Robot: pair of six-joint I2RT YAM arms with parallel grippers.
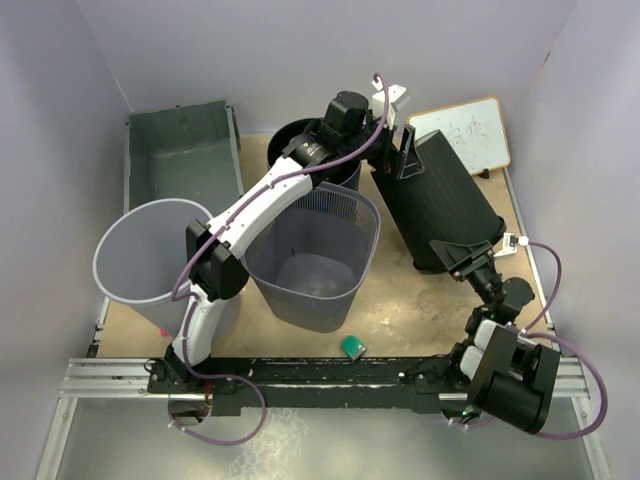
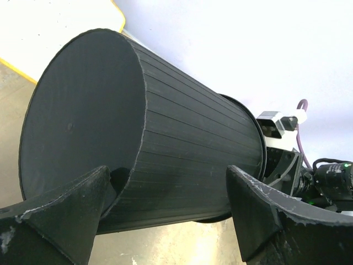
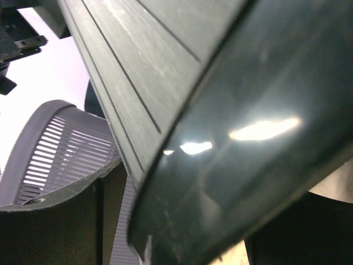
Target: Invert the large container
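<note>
**Mid-turn:** A large black tapered plastic bin (image 1: pixel 440 205) is tilted over the tan tabletop (image 1: pixel 395 305) with its closed end raised, just right of a light grey slatted plastic basket (image 1: pixel 315 260). Its closed end points away from the arm bases and its mouth points toward them.

The left gripper (image 1: pixel 405 158), reaching past the basket's far side, meets the bin's flat base with jaws spread wide, one on each side of the edge. The right gripper (image 1: pixel 462 258) sits at the mouth with the wall running between its jaws. Neither is clamped.

The likely hazard is slip. The rim band is smooth and glossy, so a light pinch could let go as the weight swings over. The wall is round and finely fluted, so the bin may roll toward the basket, or back into the small white board (image 1: pixel 465 135) behind and to the basket's right. Open left jaws can only push, not catch. The base is matte and flat. The plastic looks hard and thin and may flex under a squeeze.
</note>
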